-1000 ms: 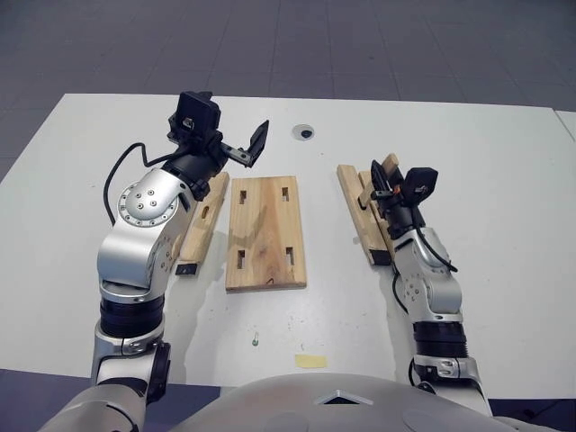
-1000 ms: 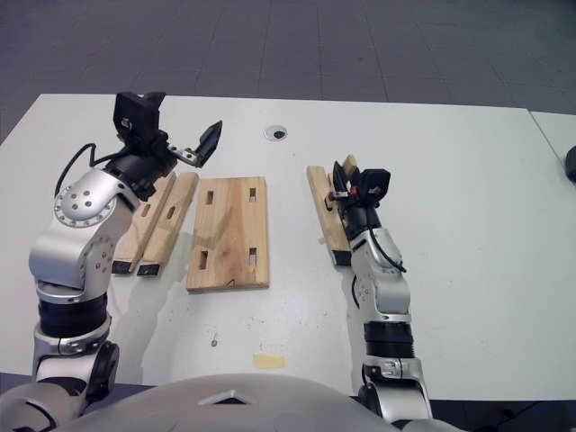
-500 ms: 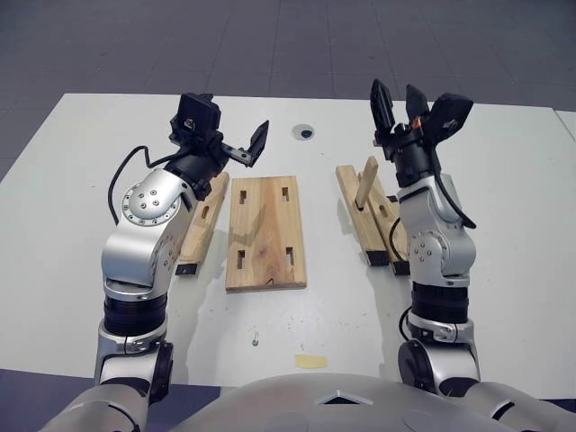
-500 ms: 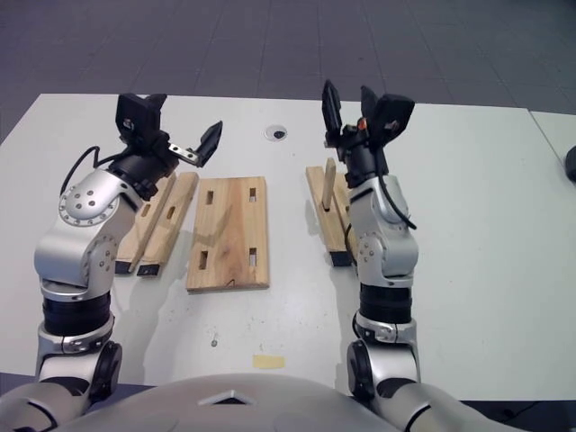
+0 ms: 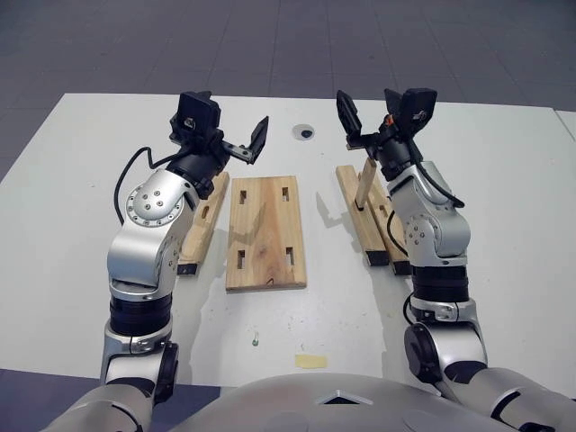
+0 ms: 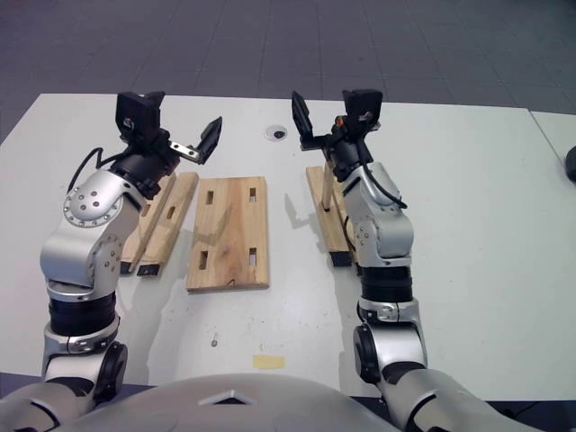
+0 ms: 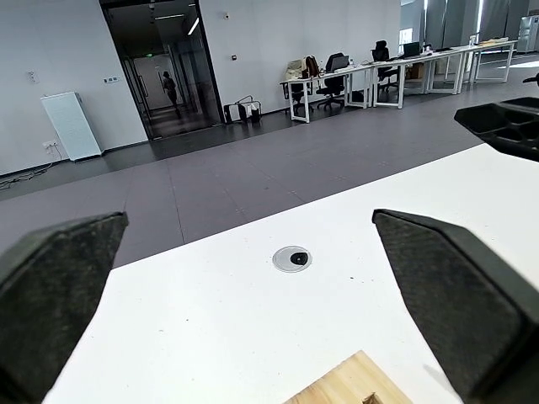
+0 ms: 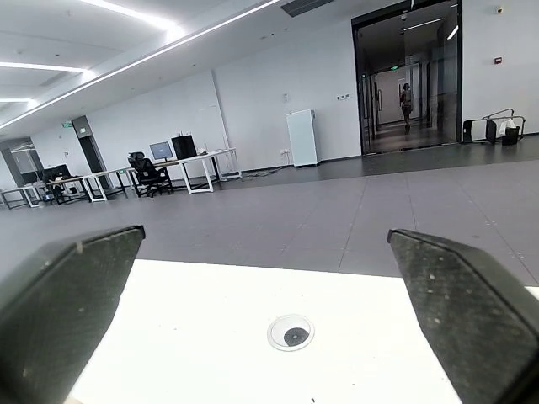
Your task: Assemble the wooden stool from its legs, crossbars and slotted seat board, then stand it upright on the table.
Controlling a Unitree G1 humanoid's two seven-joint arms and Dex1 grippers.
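The room is a wide open office with a grey floor (image 5: 270, 45). Far off stand desks with chairs (image 7: 337, 76), a dark glass doorway (image 7: 160, 84) and a white cabinet (image 7: 69, 124) against the wall.

The white surface (image 5: 504, 180) carries all the stool parts, none of them joined into a stool. The seat board (image 5: 264, 230) lies flat in the middle with its four slots facing up. Just to its left, two long wooden bars (image 6: 157, 220) lie side by side, touching along their length. To its right lies a second set of flat bars (image 5: 371, 229), and a short stick (image 5: 364, 183) rises from them, leaning a little.

The left jaws are spread wide with nothing between them, held in the air over the far end of the two long wooden bars. The right jaws are also spread and hold nothing; they hang above the far end of the second set, with the short stick's top just below them.

A round cable hole (image 5: 305, 132) sits in the surface beyond the seat board. Near the front edge lie a yellow slip (image 5: 310, 361) and a tiny speck (image 5: 256, 339).
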